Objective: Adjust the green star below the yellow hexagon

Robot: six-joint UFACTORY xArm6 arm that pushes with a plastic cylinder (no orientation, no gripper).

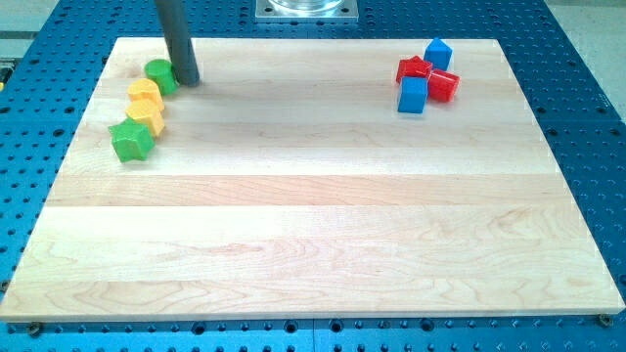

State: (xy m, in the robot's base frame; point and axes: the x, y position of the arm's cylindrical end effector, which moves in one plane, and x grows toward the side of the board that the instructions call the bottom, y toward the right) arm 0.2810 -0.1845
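The green star (pixel 131 141) lies near the board's left edge, touching the lower-left side of a yellow block (pixel 147 113). A second yellow block (pixel 144 93), which looks round, sits just above it. A green round block (pixel 161 74) tops this diagonal chain. My tip (pixel 188 80) stands right beside the green round block on its right, well above and right of the green star.
At the view's top right is a cluster: a blue block (pixel 438 53), a red star (pixel 415 69), a red block (pixel 443 85) and a blue cube (pixel 413 95). The wooden board (pixel 323 215) rests on a blue perforated table.
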